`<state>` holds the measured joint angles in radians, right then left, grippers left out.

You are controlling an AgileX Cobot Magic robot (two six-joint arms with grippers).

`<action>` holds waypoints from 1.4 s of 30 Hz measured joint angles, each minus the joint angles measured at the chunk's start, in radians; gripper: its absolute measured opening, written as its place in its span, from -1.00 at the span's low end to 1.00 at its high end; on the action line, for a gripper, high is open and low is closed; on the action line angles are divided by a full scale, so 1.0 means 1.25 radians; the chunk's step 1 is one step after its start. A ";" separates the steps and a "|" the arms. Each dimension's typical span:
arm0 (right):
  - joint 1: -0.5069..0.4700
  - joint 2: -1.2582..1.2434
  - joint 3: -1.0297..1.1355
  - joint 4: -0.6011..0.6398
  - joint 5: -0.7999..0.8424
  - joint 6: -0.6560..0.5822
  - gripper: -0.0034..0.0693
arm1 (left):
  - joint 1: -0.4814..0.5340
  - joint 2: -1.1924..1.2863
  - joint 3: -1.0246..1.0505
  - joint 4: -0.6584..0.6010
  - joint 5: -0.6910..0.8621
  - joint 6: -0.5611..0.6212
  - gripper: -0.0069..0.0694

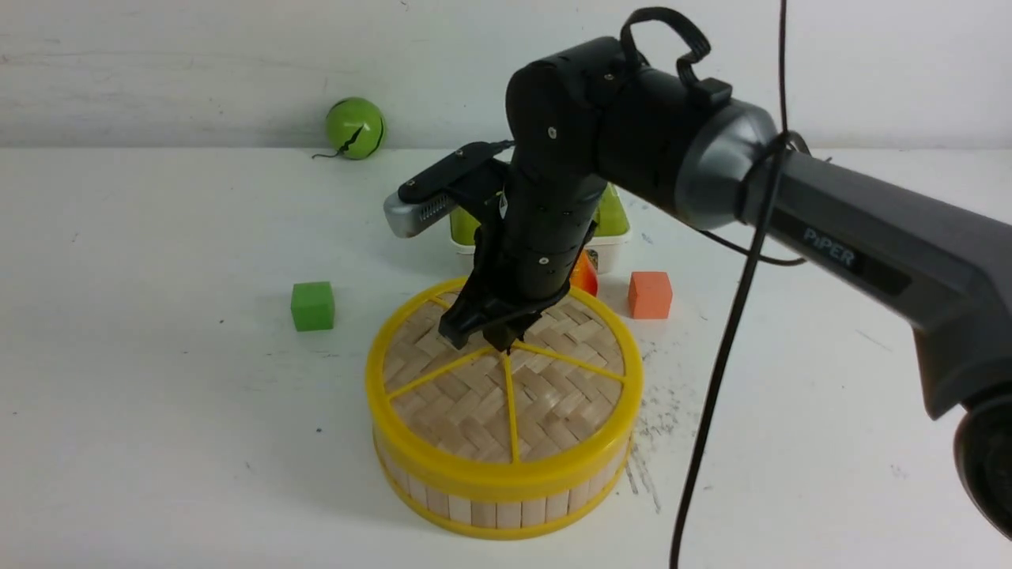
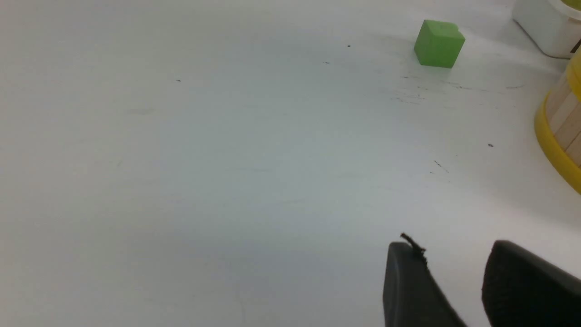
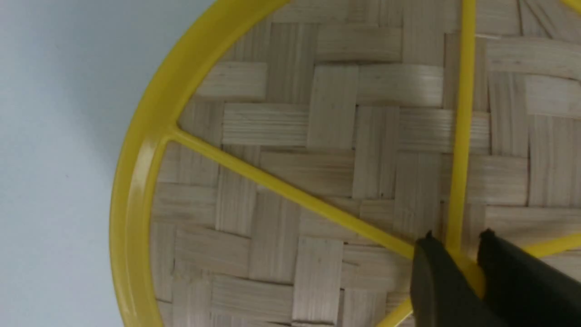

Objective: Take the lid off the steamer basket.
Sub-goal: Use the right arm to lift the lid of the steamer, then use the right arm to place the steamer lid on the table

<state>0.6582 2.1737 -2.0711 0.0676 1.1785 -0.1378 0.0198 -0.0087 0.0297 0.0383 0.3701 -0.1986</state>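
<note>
Your right hand [image 3: 454, 254] has its fingers drawn in to a narrow gap, one on each side of the yellow knob [image 3: 472, 272] at the lid's centre; they look closed on it. That knob is the sensible hold, since the lid [image 1: 451, 395] is broad and a central lift should keep it level. The lid sits flat on the basket [image 1: 482, 514], which rests on the worktop [image 1: 158, 395]. Your left hand [image 2: 454, 272] hangs well apart, fingers parted on nothing, leaving the lift to the right.
</note>
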 joint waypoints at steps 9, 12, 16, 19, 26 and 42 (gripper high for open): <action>0.000 -0.040 -0.105 -0.003 0.055 -0.003 -0.63 | 0.000 0.000 0.000 0.000 0.000 0.000 -0.19; 0.000 -0.115 -0.110 -0.003 0.056 -0.003 -0.63 | 0.000 0.000 0.000 0.000 0.000 0.000 -0.19; -0.008 -0.249 -0.060 -0.009 0.056 -0.013 -0.63 | 0.000 0.000 0.000 0.000 0.000 0.000 -0.19; -0.057 -0.361 0.051 -0.009 0.056 -0.018 -0.63 | 0.000 0.000 0.000 0.000 0.000 0.000 -0.19; -0.263 -0.502 0.378 -0.014 0.052 -0.011 -0.63 | 0.000 0.000 0.000 0.000 0.000 0.000 -0.19; -0.470 -0.438 0.755 0.018 -0.361 -0.004 -0.63 | 0.000 0.000 0.000 0.000 0.000 0.000 -0.19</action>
<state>0.0707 1.6266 -1.1280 0.0895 0.7278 -0.1424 0.0198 -0.0087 0.0297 0.0383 0.3701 -0.1986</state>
